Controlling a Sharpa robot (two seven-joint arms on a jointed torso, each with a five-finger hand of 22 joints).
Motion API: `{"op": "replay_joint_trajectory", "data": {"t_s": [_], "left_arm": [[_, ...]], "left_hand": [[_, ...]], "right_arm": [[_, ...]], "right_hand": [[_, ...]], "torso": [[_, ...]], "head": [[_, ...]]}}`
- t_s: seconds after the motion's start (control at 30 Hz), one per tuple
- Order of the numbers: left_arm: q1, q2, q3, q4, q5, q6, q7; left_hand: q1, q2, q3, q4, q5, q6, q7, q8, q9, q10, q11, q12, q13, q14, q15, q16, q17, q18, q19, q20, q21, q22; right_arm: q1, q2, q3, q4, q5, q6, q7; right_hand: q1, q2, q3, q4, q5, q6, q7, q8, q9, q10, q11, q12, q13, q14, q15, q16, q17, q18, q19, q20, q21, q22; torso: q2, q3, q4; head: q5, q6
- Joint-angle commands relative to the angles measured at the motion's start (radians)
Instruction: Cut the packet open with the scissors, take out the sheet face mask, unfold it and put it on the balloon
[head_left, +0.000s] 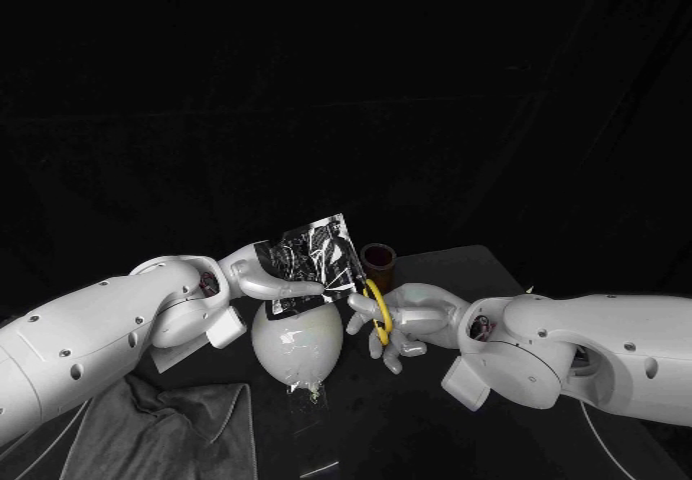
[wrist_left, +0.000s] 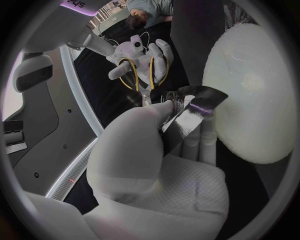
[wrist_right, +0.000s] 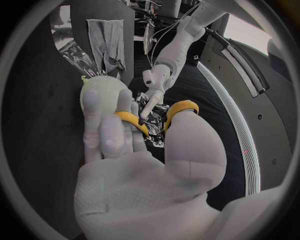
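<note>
My left hand (head_left: 267, 277) pinches a shiny silver packet (head_left: 320, 255) and holds it upright above the white balloon (head_left: 299, 345). My right hand (head_left: 407, 320) grips the yellow-handled scissors (head_left: 378, 308) just right of the balloon. Their blades point up at the packet's lower right corner. In the left wrist view the packet (wrist_left: 194, 107) sticks out past my left hand (wrist_left: 156, 150), with the balloon (wrist_left: 250, 95) beside it and the scissors (wrist_left: 132, 75) in my right hand (wrist_left: 147, 57) beyond. In the right wrist view the yellow handles (wrist_right: 156, 116) ring my right hand's fingers (wrist_right: 106, 135), facing the packet (wrist_right: 153, 106) and balloon (wrist_right: 100, 90).
A dark brown cylinder (head_left: 382, 260) stands on the table behind the packet. A grey cloth (head_left: 159, 425) lies at the table's front left, also seen beyond the balloon as a grey cloth (wrist_right: 106, 37) in the right wrist view.
</note>
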Motion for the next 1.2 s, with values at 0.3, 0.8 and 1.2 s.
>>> {"op": "replay_joint_trajectory", "data": {"t_s": [0.3, 0.8, 1.2], "left_arm": [[0.000, 0.006, 0.001, 0.005, -0.051, 0.017, 0.028], [0.000, 0.006, 0.001, 0.002, -0.084, 0.016, 0.035], [0.000, -0.005, 0.000, 0.030, -0.166, 0.009, 0.046]], "left_hand": [[0.002, 0.009, -0.001, -0.006, 0.004, 0.002, 0.008, 0.003, 0.126, 0.004, -0.001, -0.003, 0.001, -0.001, -0.007, -0.002, 0.000, 0.010, -0.007, 0.001, 0.004, 0.002], [0.002, 0.009, -0.001, -0.007, 0.004, 0.003, 0.007, 0.004, 0.127, 0.005, -0.001, -0.002, 0.002, 0.000, -0.007, 0.000, 0.002, 0.011, -0.008, 0.001, 0.005, 0.003], [0.002, 0.009, -0.001, -0.008, 0.004, 0.003, 0.007, 0.004, 0.128, 0.005, -0.001, -0.002, 0.002, 0.001, -0.007, 0.001, 0.004, 0.011, -0.009, 0.001, 0.005, 0.003]], "right_arm": [[0.001, 0.008, 0.000, 0.003, -0.002, 0.058, -0.016], [0.001, -0.006, 0.000, 0.018, -0.011, 0.071, -0.028], [0.005, 0.002, 0.000, -0.023, -0.010, 0.090, -0.027]], "right_hand": [[0.002, 0.014, 0.007, 0.000, 0.001, -0.131, 0.133, -0.005, -0.001, 0.058, 0.013, -0.001, -0.002, 0.001, -0.003, 0.004, 0.000, 0.007, 0.002, -0.002, -0.001, 0.000], [0.002, 0.028, 0.018, -0.001, 0.000, -0.129, 0.132, -0.007, -0.003, 0.061, 0.013, -0.004, -0.003, 0.001, -0.003, 0.004, 0.002, 0.007, 0.002, -0.002, -0.004, -0.002], [0.001, 0.039, 0.026, -0.001, 0.000, -0.126, 0.132, -0.008, -0.004, 0.064, 0.012, -0.006, -0.003, 0.001, -0.004, 0.004, 0.002, 0.006, 0.004, -0.002, -0.003, -0.002]], "torso": [[0.000, -0.0007, -0.0003], [0.001, -0.0005, 0.0000], [0.001, 0.0001, 0.0005]], "head": [[-0.002, -0.003], [-0.004, -0.004], [-0.001, -0.004]]}}
